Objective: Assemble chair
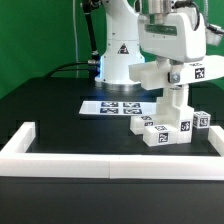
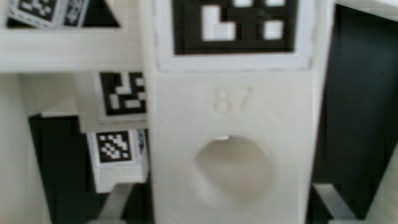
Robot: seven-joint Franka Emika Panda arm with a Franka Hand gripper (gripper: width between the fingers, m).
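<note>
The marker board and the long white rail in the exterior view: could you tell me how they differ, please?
The marker board is a thin flat sheet; the rail is a raised, blocky bar. The marker board carries black square tags; the rail looks plain white. The marker board lies mid-table; the rail borders the near edge and turns back at both ends. Both are white and rest on the black table.

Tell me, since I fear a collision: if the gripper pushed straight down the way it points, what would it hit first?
Likely the tagged chair pieces clustered right under the white part that the gripper holds; depth is unclear.
</note>
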